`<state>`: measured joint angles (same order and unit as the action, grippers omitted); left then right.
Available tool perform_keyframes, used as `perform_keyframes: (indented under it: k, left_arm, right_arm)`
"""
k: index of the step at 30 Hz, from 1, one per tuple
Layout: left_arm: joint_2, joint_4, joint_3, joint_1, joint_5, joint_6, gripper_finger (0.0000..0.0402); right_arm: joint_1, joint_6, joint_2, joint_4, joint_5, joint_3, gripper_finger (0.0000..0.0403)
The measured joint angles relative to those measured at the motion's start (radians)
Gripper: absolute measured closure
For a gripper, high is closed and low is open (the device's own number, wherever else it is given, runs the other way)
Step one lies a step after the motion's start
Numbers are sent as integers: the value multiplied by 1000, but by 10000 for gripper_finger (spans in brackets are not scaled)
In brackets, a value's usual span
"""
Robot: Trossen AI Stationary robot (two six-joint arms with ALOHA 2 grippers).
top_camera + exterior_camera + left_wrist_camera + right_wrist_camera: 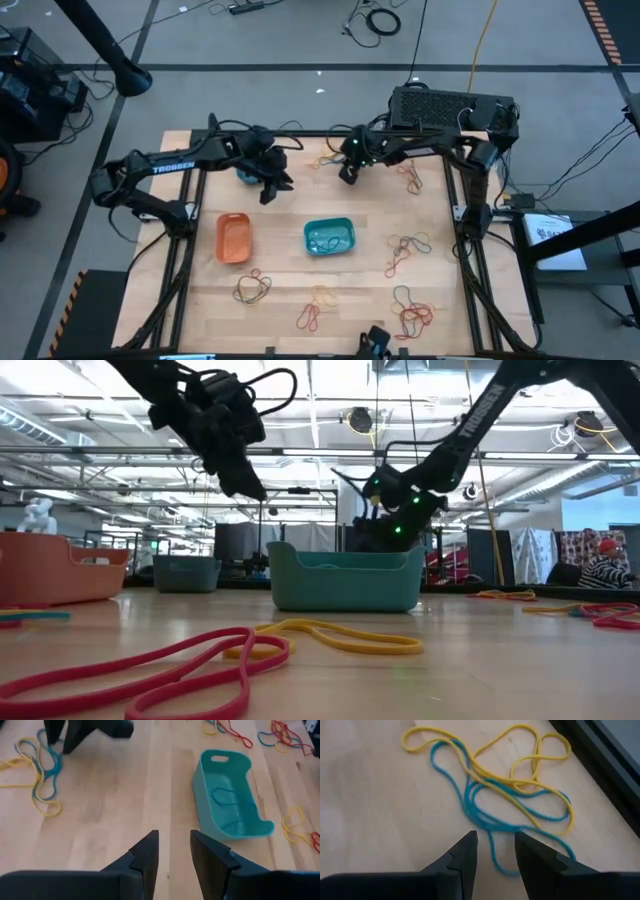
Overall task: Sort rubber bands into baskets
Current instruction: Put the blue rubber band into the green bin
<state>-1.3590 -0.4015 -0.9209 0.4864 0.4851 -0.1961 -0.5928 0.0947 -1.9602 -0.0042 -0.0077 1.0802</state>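
Teal basket (329, 236) held few bands; most rubber bands (408, 245) lay on desk (290, 270) around it. My fingers (522, 857) stood narrowly parted, empty.

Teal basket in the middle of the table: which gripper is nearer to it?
Left. The left gripper hangs just beyond the teal basket, off its orange-basket side. The right gripper is farther back, over blue and yellow rubber bands near the table's far edge.

Grey floor (300, 40) with cables (380, 20); perhaps workshop ceiling lights (60, 420).
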Motion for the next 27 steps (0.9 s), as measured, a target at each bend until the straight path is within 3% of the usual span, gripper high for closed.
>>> perform_keyframes:
  k: [9, 12, 17, 27]
  left_arm:
    - [0, 4, 0, -42, -14, 15, 283]
    - [0, 7, 0, -49, -16, 15, 283]
    - [0, 17, 0, -57, -18, 33, 283]
    - [0, 23, -1, -90, -19, 33, 283]
  right_arm:
    - [-24, -56, -33, -206, 34, 90, 282]
    - [-24, -56, -31, -240, 39, 91, 307]
    - [-23, -53, -26, -257, 7, 89, 391]
    - [26, -53, 120, -344, -66, 82, 402]
